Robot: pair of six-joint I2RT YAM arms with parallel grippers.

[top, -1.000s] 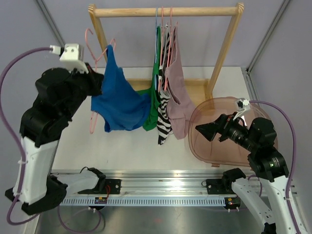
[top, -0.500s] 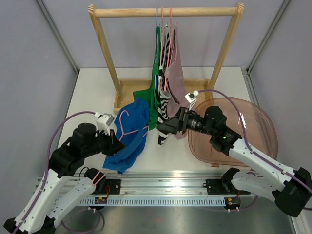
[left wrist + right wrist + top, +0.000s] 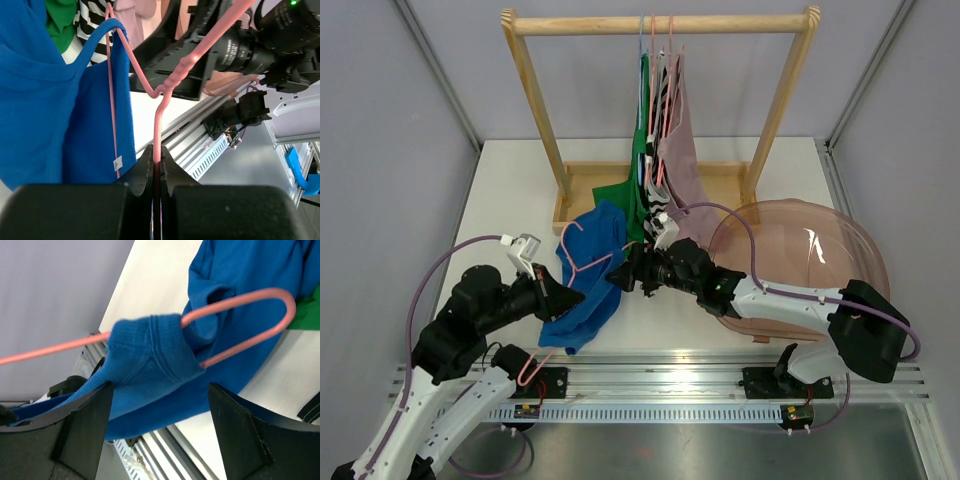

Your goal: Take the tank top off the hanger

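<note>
Left hand (image 3: 156, 167): shut tight on the hanger wire, which is pinched between the two fingers.
Hanger (image 3: 159, 122): pink wire, held low over the near left part of the table (image 3: 510, 190); its far end reaches toward the right hand.
Tank top (image 3: 582, 300): blue and on the hanger, one strap looped over the wire. The body is bunched below it, in front of the rack's left post.
Right hand (image 3: 160, 390): fingers spread wide, clamping nothing. The strap-wrapped end of the hanger lies just beyond their tips, cloth touching one finger.
Rack (image 3: 660, 22): wooden, at the back of the table.
Garments (image 3: 670, 160): green, zebra-striped and pale pink, hanging from the rail.
Basin (image 3: 840, 250): clear pink, on the table at right.
</note>
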